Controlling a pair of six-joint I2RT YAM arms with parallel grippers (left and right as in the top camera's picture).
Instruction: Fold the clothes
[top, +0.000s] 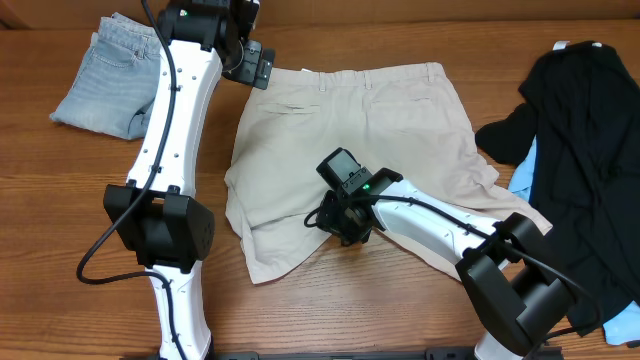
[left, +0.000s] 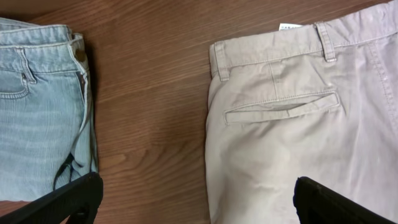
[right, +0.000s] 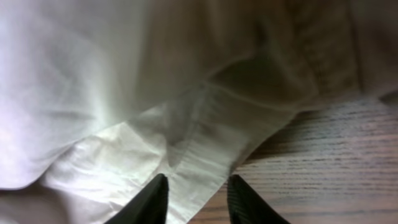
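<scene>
Khaki shorts (top: 350, 150) are lying spread flat at the middle of the wooden table (top: 60, 230), waistband toward the far edge. Left gripper (left: 198, 183) is hovering over the waistband's left end with fingers wide apart, holding nothing. Right gripper (right: 198, 180) is sitting low at the shorts' near hem, fingers narrowly apart with cloth at the tips; cannot tell if it is pinching. Folded light-blue jeans (top: 110, 75) are resting at the far-left corner. Black garment (top: 585, 150) is lying heaped along the right edge over a light-blue piece (top: 525, 175).
</scene>
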